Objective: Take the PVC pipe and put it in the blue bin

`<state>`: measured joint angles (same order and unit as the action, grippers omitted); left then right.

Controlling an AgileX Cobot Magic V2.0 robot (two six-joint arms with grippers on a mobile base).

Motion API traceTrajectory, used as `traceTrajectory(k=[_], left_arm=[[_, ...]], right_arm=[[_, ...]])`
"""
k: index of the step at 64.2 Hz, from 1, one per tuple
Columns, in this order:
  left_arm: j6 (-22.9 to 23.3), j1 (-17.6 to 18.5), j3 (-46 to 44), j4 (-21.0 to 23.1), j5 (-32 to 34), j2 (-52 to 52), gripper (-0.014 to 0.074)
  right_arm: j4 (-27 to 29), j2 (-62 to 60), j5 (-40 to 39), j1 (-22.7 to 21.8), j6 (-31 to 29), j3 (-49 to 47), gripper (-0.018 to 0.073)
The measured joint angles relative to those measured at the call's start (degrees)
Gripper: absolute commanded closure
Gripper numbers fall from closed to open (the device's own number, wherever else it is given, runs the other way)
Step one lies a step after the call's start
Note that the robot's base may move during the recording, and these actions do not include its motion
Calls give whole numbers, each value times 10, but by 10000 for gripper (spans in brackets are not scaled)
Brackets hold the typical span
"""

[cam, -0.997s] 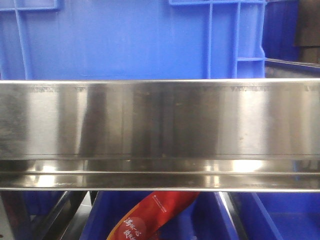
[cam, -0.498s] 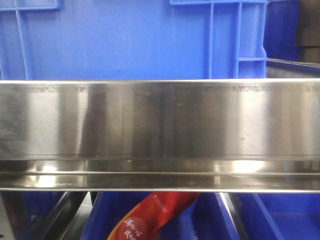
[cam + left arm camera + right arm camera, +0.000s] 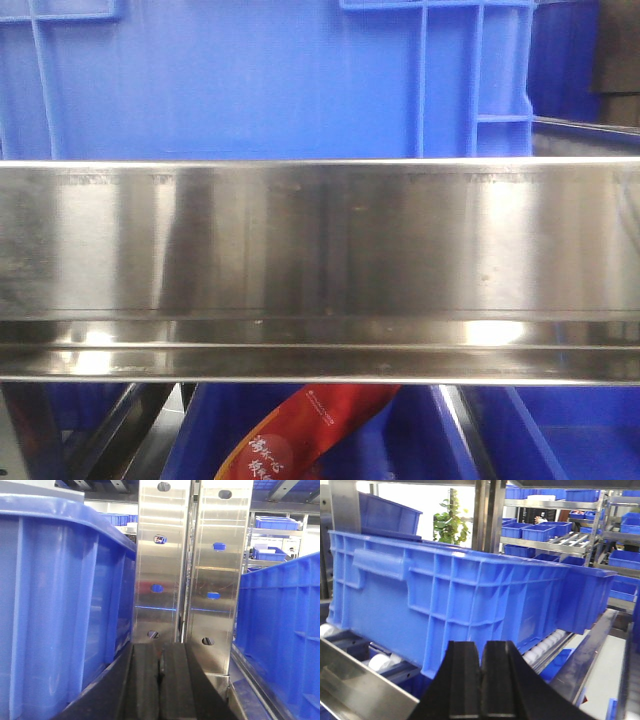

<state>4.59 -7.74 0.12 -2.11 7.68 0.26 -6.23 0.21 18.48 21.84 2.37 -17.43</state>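
Showing both tools (image 3: 160, 680) (image 3: 481, 680) closed, empty; pipe seemingly out of view

Steel rail (image 3: 320, 250) brushed, glossy; blue bin (image 3: 460, 595) smooth plastic; fingers (image 3: 465, 680) matt black.

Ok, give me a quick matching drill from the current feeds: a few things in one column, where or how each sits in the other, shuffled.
Things:
1. left gripper
2. right gripper
3. red packet
4. steel rail

Places or states:
A. below the rail, in front of a lower bin
B. jaws together, facing a tilted blue bin on rollers
C. runs straight across the front view
D. jaws together, facing steel uprights between two bins

Pairs: 1-D, 2-B, 3-A, 4-C. The pipe shows in no view.
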Motion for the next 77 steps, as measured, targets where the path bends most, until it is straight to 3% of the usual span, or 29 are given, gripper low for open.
traceTrajectory(k=[9,36,61,77], left_arm=[[0,0,0,0,0,0,707],[0,0,0,0,0,0,707],[0,0,0,0,0,0,707],[0,0,0,0,0,0,707]], right_arm=[[1,1,-22,-12,-1,38,728],[44,-1,-51,-187,-3,82,728],[76,-1,-68,-309,-35,85,728],[78,-1,-111,-358,-41,99,728]])
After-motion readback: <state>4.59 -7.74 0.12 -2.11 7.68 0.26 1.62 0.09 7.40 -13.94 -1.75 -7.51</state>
